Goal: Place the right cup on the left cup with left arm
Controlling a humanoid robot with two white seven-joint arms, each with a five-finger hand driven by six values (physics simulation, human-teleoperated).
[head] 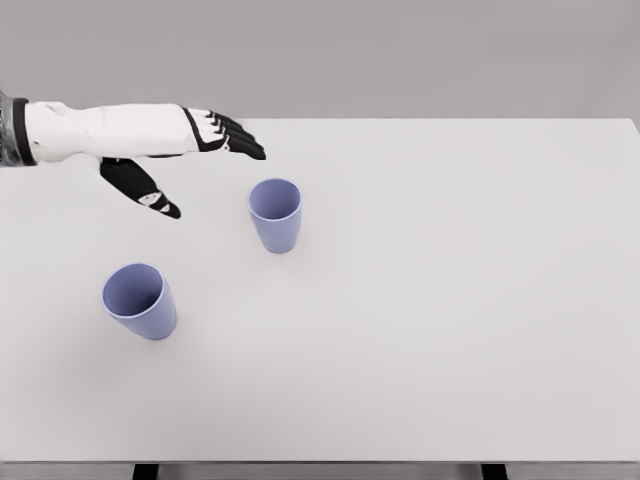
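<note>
The left robot hand hovers at the upper left, fingers spread apart and holding nothing. The right lilac plastic cup stands upright mid-frame on the white table; the left lilac cup stands lower left. Best approach: wrap the wall below the rim, keeping it upright.

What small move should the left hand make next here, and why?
Probably move the left hand right and down toward the right cup. Its fingers are spread, holding nothing, up-left of that cup and apart from it; both it and the left cup stand upright, unstacked.
</note>
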